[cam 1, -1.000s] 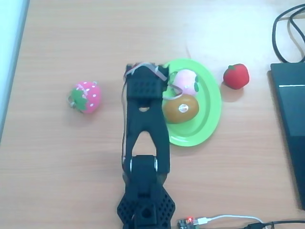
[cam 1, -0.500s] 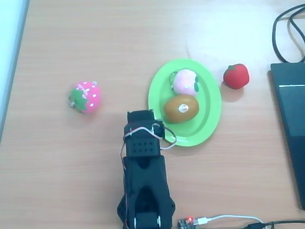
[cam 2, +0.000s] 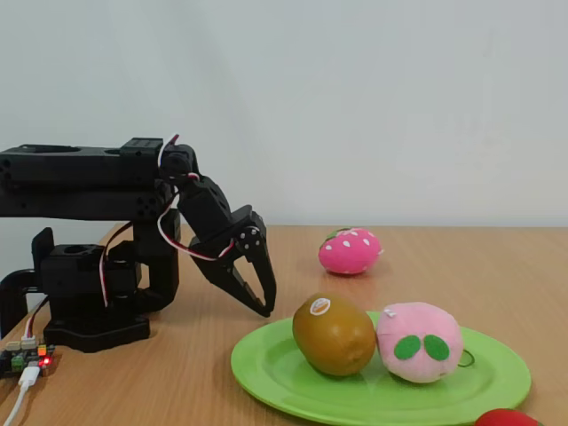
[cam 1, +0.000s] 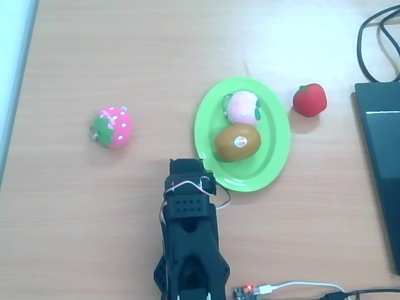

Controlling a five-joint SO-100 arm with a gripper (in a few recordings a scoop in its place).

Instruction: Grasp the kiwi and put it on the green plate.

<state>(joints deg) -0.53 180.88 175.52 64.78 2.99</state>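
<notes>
While the kiwi (cam 1: 237, 142) is lying on the green plate (cam 1: 275, 165), touching the pink ball (cam 1: 244, 107) beside it, the task is looking done, judging from how things lie. The tool (cam 2: 264, 303) is folded toward the arm's base, off the plate's edge and down at the desk (cam 1: 94, 206), holding nothing; probably it is parked there to keep clear of the fruit. Its fingers are lying pressed together or nearly so in the fixed view, though a narrow gap is hard to rule out. From overhead the arm's own body is covering the fingertips. The strawberry (cam 1: 112, 127) is sitting well apart, toward the desk's left edge. A red fruit (cam 1: 310, 99) is sitting just in front of the plate, cut off in the fixed view.
</notes>
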